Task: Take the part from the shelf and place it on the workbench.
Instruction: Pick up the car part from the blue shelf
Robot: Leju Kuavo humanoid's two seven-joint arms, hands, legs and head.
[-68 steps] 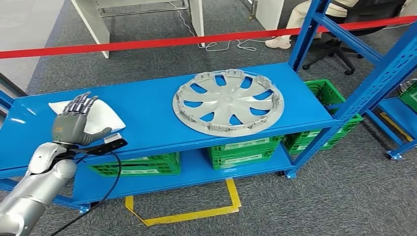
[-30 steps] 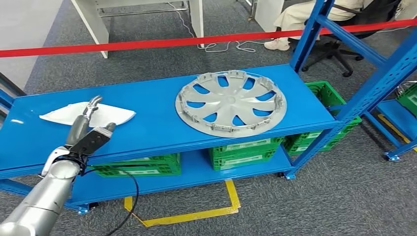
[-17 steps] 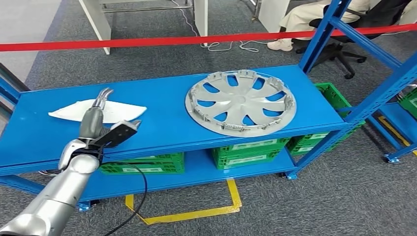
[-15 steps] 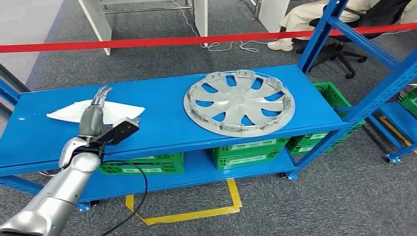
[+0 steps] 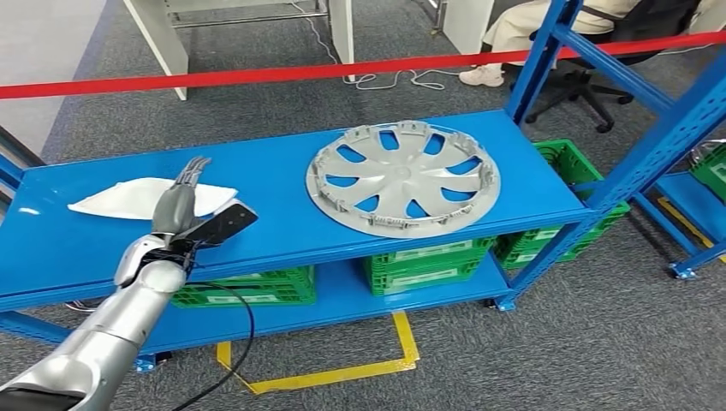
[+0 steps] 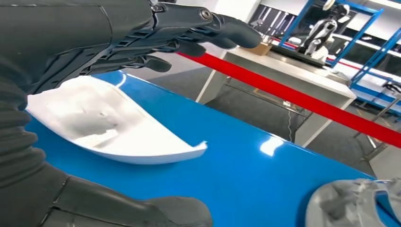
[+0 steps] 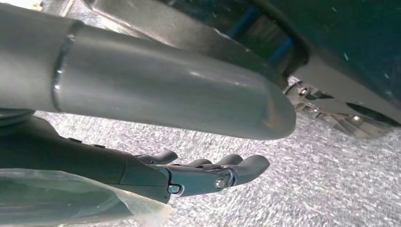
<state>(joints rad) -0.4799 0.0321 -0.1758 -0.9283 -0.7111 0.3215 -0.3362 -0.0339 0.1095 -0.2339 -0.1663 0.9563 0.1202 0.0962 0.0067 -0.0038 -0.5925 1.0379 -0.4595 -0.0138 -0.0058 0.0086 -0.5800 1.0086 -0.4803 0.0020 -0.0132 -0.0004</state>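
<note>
Silver hubcap — blue shelf

So on the blue shelf top there's one silver hubcap around 1 o'clock and one white molded part at 10 o'clock. Underneath, I count at least five green crates that I can see. One red barrier tape across 12 o'clock.

Head view: from high up, looking forward and down onto the shelf. Left wrist view: close behind the left hand, low across the same shelf, sharing the white part. Right wrist view: close, down at grey carpet.
</note>
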